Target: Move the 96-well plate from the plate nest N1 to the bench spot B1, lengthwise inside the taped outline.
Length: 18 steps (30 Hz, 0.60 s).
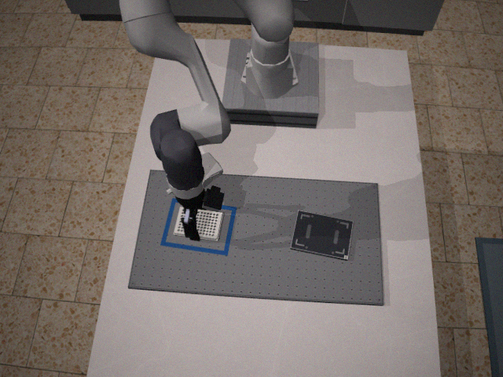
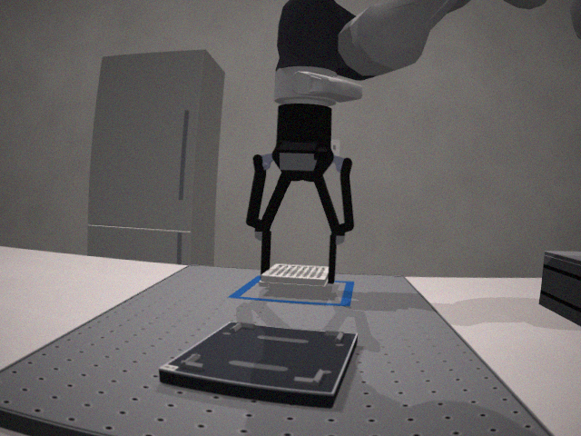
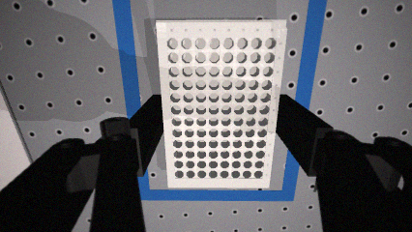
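Observation:
The white 96-well plate (image 1: 209,224) (image 2: 294,274) (image 3: 220,103) sits between the fingers of my gripper (image 1: 190,221) (image 2: 298,274) (image 3: 220,130), which is shut on its two long sides. The plate is inside the blue taped outline B1 (image 1: 195,248) (image 2: 290,300) (image 3: 218,195), with its long sides along the outline's long sides. It is at or just above the bench surface; I cannot tell whether it touches. The black plate nest N1 (image 1: 321,234) (image 2: 262,356) lies empty to the right in the top view.
The grey perforated breadboard (image 1: 259,276) (image 2: 422,351) (image 3: 358,72) carries both the outline and the nest on a white table. The robot base (image 1: 269,81) stands behind it. A tall grey cabinet (image 2: 150,154) is in the background, and a dark box (image 2: 563,286) sits at the right edge.

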{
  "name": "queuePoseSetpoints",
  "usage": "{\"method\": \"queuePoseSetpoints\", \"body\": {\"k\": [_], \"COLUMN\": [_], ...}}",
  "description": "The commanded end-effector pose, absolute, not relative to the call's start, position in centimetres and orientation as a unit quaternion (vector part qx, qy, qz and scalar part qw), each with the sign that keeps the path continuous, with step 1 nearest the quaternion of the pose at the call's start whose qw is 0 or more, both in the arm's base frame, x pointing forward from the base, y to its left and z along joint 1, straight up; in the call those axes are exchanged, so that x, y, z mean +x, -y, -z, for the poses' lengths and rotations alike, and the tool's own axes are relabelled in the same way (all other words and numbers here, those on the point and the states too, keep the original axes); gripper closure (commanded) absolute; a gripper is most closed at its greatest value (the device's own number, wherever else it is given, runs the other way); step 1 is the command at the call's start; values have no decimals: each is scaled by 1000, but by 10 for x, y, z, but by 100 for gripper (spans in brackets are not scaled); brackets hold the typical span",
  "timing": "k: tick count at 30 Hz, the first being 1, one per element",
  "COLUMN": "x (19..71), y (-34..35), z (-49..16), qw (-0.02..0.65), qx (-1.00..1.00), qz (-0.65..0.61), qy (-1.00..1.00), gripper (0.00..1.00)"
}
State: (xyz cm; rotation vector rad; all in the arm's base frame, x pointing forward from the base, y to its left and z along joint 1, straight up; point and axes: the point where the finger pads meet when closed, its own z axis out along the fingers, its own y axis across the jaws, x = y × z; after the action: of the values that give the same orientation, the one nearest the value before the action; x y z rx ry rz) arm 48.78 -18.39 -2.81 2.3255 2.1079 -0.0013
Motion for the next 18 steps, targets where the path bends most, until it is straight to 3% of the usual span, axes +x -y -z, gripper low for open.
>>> {"method": "queuePoseSetpoints", "body": {"k": [1,18], "x": [490,489], "y": [184,184], "z": [28,30], "qw": [4,4], "qx": [742,742], "qz": [-1,-1], "qy": [-670,-670], "gripper": [40,40]}}
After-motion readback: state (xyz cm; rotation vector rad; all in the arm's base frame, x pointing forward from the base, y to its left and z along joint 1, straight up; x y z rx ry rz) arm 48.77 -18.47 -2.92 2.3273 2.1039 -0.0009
